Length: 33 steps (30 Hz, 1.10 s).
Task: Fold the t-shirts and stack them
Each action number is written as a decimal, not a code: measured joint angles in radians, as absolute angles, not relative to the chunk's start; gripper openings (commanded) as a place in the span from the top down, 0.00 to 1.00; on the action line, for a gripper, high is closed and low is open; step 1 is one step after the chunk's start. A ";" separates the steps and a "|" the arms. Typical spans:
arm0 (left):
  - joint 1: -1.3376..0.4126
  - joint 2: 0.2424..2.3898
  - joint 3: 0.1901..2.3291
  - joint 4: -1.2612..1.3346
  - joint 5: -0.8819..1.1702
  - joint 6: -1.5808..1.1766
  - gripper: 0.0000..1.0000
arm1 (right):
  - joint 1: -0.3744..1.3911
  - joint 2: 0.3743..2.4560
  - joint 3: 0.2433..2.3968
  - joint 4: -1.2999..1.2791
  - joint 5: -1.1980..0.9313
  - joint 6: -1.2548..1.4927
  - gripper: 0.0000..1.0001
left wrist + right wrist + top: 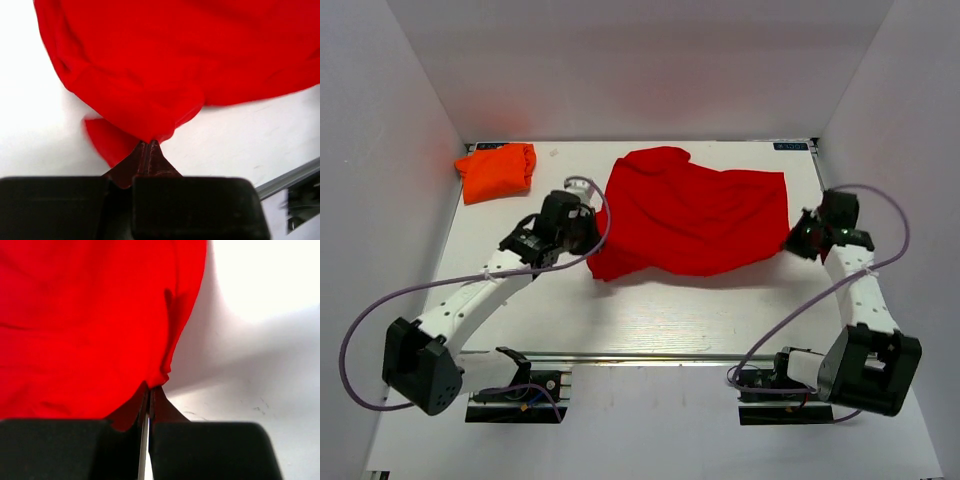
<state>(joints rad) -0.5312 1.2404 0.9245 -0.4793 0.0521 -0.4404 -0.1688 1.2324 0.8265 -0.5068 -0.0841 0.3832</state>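
Closest to the left wrist camera, the left gripper [148,145] has its jaws pressed together on a bunched fold at the near left corner of the red t-shirt [695,215], and the cloth rises away from the tips in a taut little peak. The right gripper [150,389] is likewise closed. Its tips meet right at the shirt's right-hand edge, and a small tuck of red fabric appears to be nipped between them, though the bite looks shallow.

From above, the red t-shirt lies in the middle of the white surface [650,320], spread wide but rumpled. Its far left part is humped up and its near edge runs uneven between the two arms. No clean fold line shows in it, so I judge this garment not yet folded. With both arms holding opposite ends, the step in hand looks like tensioning or lifting it to lay it flat.

The orange t-shirt [496,170] sits well apart in the far left corner as a compact, roughly square bundle. That reads as already folded, though its layers are too small to check.

By that reading the task is about halfway. Left to do are smoothing the red shirt, folding it, and stacking the two shirts.
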 measured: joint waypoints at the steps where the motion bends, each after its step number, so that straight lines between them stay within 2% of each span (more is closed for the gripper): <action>1: -0.531 1.226 0.959 -0.486 0.047 -0.437 1.00 | -0.168 1.208 0.882 -0.535 -0.094 0.379 1.00; 10: -0.531 1.141 1.438 -0.581 -0.149 -0.403 1.00 | -0.168 1.110 1.353 -0.711 -0.114 0.330 1.00; 22: -0.532 1.089 1.941 -0.742 -0.293 -0.260 1.00 | -0.168 1.168 2.001 -0.906 -0.163 0.287 1.00; 27: -0.533 1.006 2.048 -0.778 -0.308 -0.199 1.00 | -0.168 1.135 2.116 -0.939 -0.196 0.263 1.00; 33: -0.544 0.929 2.191 -0.821 -0.286 -0.157 1.00 | -0.161 1.021 2.123 -0.931 -0.189 0.234 1.00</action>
